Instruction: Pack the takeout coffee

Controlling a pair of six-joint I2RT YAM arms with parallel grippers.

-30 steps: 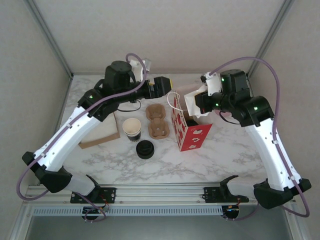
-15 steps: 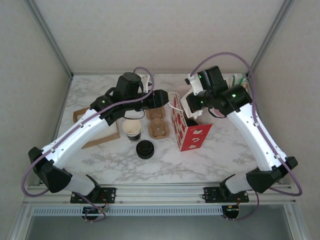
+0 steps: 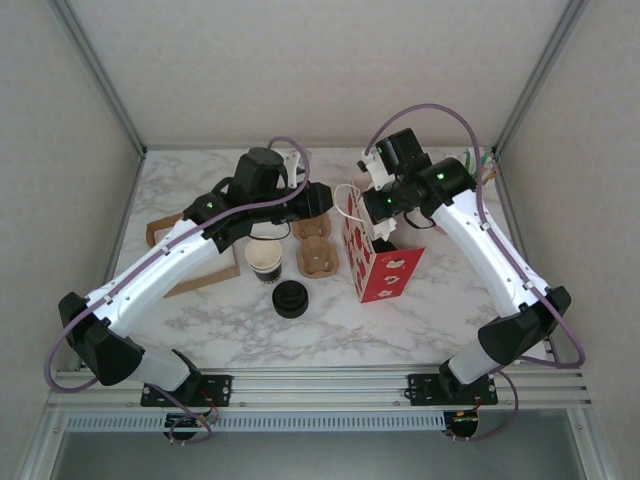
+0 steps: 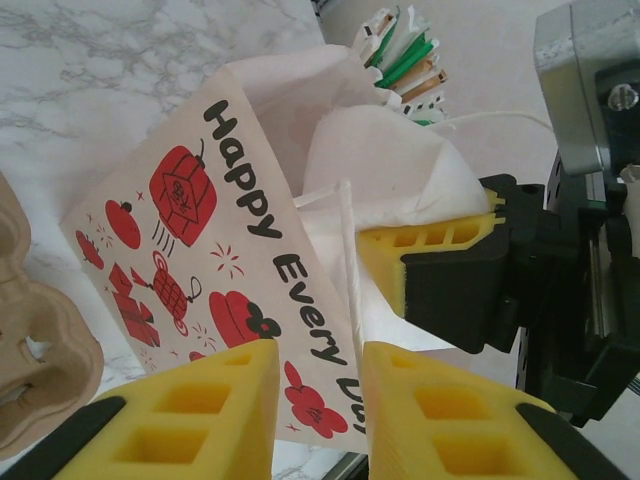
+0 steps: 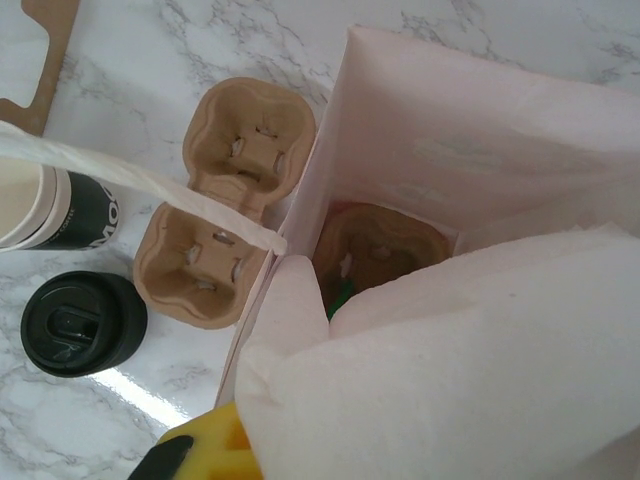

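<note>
Right wrist: moulded-pulp cup carrier [image 5: 215,215] beside smooth white paper bag [image 5: 480,150]

Soft, even overhead light fell on my marble desk [image 3: 430,300], with faint shadows; glare whitened a patch below my right wrist camera, the paper bag [image 5: 480,150] washed pale, my left gripper [image 4: 320,370] blurred up close.

White marble table [image 3: 440,300], busy mid-field. Red-and-white paper bag [image 3: 385,275] standing upright at centre. One brown pulp two-cup carrier [image 3: 318,262] just left of it. Lidless cup [image 3: 264,256] next over. Round black lid [image 3: 290,298] nearer front; cup beneath, can't tell. Flat brown cardboard [image 3: 205,278] far left.
</note>
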